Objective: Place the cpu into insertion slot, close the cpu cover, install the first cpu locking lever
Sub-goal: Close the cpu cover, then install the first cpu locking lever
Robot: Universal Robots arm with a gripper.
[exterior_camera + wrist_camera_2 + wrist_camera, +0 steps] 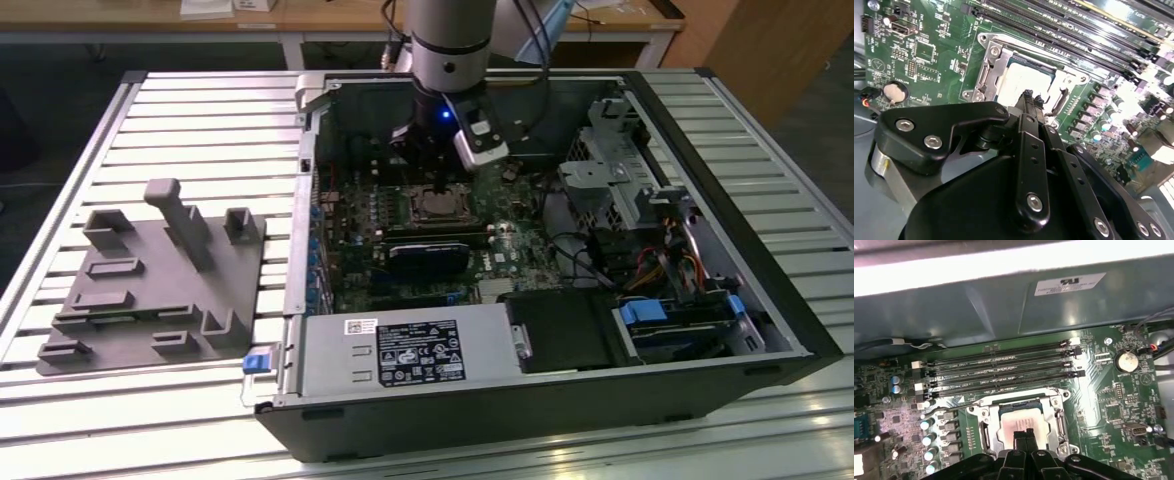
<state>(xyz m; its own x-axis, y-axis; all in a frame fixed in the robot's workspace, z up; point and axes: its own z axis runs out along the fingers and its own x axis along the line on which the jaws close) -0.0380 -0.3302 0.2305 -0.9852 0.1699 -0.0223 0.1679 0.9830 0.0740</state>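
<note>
One arm (447,40) reaches down into an open computer case (534,410) that lies on its side on a slatted metal table (200,120). A grey moulded tray (160,285) sits on the table at the exterior view's left, well apart from the case.

In both wrist views the hand (1030,97) (1023,436) is clenched on nothing, its two black fingers pressed together. The tips are over the near edge of the chip (1016,80) (1019,421); whether they touch it cannot be told.

The chip lies flat in the socket (1015,405) on the green board, its pale metal face up. The cover (990,75) (988,432), a silvery frame, is down around the chip, and the chip's face shows through the cut-out centre.

Four long black memory slots (1004,367) run side by side just beyond the socket. A round coin battery (1126,361) (894,92) sits on the board off to one side, apart from the socket.
</note>
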